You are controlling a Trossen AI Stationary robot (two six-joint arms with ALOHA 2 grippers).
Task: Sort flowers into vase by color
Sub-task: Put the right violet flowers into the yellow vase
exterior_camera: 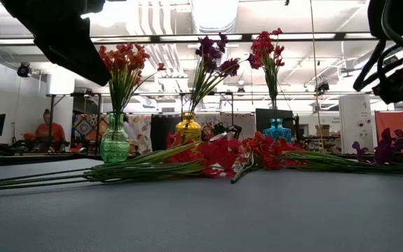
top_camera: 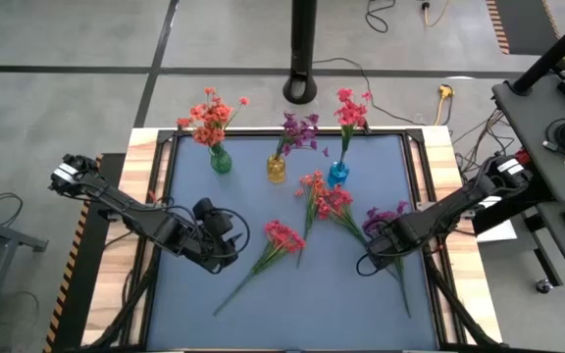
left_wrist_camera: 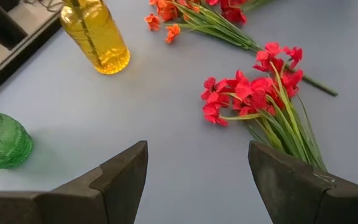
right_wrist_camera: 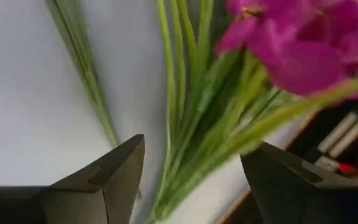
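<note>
Your right gripper straddles thin green stems of the purple spray, jaws spread, right of the bulbous blue glass vase; your left gripper hangs released, left.

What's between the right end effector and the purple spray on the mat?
Nothing visible. The right end effector is already at the purple spray, its open fingers either side of the green stems. A separate stem lies to one side, outside the fingers.

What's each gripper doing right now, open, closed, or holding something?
Left gripper: open, empty, above the mat near the loose red spray.
Right gripper: open, its fingers either side of the purple spray's stems, not gripping them.
</note>
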